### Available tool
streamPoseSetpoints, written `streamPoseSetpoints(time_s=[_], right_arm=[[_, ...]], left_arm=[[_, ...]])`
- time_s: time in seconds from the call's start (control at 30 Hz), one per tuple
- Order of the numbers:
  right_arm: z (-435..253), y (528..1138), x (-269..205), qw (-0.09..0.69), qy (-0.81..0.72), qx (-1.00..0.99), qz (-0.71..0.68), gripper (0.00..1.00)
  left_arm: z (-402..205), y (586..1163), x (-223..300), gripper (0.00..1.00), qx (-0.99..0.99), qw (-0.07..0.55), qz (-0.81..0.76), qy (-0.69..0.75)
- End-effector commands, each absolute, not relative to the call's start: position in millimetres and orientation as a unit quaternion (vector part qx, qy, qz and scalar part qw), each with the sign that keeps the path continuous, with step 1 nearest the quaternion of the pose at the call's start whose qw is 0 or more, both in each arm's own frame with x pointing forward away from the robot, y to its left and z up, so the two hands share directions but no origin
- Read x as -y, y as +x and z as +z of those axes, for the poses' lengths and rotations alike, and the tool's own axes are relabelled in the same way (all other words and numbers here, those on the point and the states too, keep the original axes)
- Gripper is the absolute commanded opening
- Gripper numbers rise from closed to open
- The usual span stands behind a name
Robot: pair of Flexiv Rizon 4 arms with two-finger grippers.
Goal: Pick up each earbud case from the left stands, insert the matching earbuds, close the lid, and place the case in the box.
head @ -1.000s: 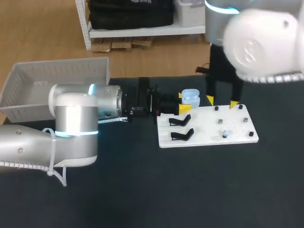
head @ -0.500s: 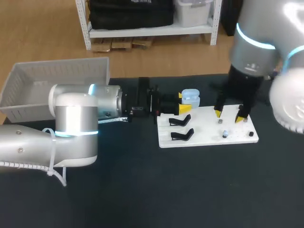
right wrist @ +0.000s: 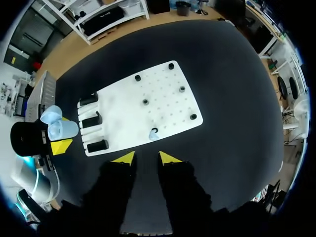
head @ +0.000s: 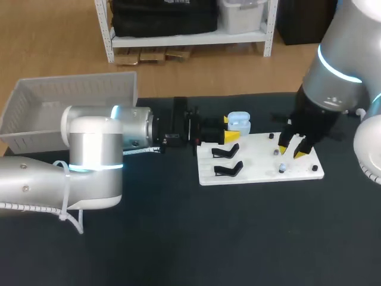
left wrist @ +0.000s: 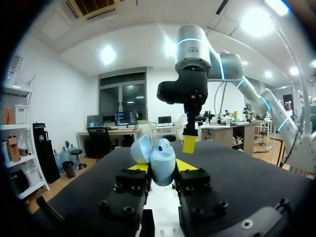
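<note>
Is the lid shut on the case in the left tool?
No, the earbud case gripped in the left tool has its lid swung open.

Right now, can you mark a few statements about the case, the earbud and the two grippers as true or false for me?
1. The left gripper is shut on the earbud case. True.
2. The case's lid is closed. False: it stands open.
3. One earbud lies on the white board. True.
4. The right gripper holds that earbud. False: it is open and empty, above the board.
5. The box stands on the white board. False: the box is on the table, apart from the board.
</note>
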State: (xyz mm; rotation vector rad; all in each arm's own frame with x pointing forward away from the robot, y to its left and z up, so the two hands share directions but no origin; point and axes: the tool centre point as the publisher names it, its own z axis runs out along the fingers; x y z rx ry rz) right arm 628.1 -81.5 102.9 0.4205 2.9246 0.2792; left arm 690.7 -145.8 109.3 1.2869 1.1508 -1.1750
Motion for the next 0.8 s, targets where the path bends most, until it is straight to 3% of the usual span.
streamPoseSetpoints(time_s=[0.03,0.8], right_arm=[[103.3,627.4,84.0,0.088,0.140,-0.981,0.097,0.00],[102.2,625.5,82.7,0.084,0.137,-0.982,0.094,0.00]], left_arm=[[108.5,689.0,145.8,0.00,-0.476,0.506,-0.485,0.531],[108.5,689.0,145.8,0.00,-0.476,0.506,-0.485,0.531]])
